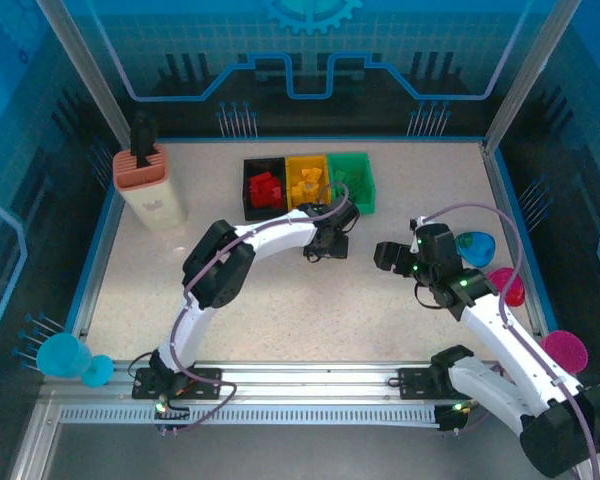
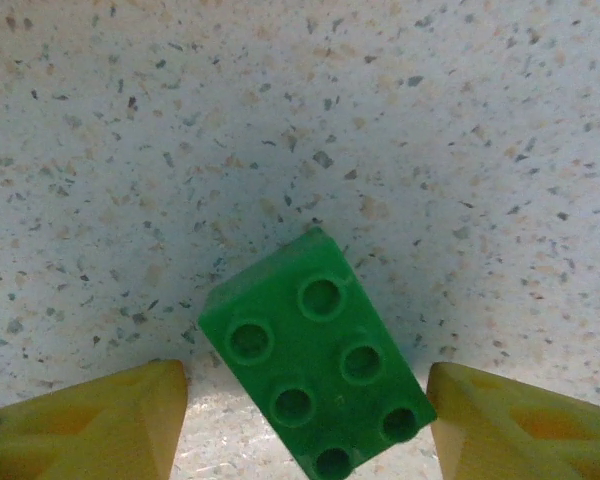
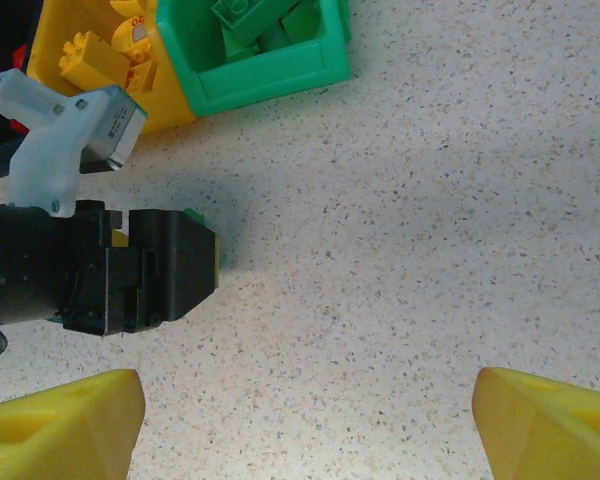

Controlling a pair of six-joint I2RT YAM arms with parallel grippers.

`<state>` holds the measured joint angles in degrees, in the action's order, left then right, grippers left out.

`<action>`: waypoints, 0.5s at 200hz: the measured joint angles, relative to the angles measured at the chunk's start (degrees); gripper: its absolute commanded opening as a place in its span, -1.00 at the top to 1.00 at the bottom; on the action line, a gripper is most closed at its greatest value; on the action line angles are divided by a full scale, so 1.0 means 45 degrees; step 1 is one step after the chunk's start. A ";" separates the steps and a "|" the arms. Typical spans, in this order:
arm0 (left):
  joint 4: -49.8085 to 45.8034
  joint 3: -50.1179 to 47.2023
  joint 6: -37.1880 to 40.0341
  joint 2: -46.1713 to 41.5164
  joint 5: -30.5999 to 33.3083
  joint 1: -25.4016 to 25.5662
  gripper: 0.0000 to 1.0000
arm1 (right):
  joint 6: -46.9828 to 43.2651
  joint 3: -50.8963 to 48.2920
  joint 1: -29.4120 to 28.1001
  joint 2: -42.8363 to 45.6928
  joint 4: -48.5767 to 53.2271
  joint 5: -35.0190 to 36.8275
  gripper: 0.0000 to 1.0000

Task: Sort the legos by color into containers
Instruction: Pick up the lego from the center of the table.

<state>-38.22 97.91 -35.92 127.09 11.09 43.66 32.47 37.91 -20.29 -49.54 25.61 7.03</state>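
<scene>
1. The table (image 1: 280, 310) carries a black bin (image 1: 248, 192), a yellow bin (image 1: 291, 186) and a green bin (image 1: 366, 186) side by side at the far side.
2. My right pincer (image 3: 305, 400) gapes wide over bare tabletop.
3. My left pincer (image 2: 305, 400) stands apart, straddling but not touching:
4. a green brick (image 2: 315, 350), lying on the table near the bins.

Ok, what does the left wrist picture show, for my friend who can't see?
A green plastic six-stud lego brick lies askew on the speckled white table, between the two yellow fingertips of the open left gripper.
</scene>
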 measured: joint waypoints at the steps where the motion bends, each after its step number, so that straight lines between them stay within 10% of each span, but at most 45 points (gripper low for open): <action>1: -0.0010 0.0015 0.0005 0.0015 0.0005 0.0000 -0.19 | 0.0005 -0.0005 0.0000 0.0010 0.0000 0.0000 -0.71; 100: -0.0476 0.0826 0.0729 0.0510 0.0335 -0.0015 0.38 | 0.0355 -0.0515 0.0000 0.0631 -0.0049 -0.0049 -0.69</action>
<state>-40.36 101.62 -32.64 129.38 12.60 43.59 34.06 35.59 -20.29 -46.70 25.39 6.81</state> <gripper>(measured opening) 0.343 0.846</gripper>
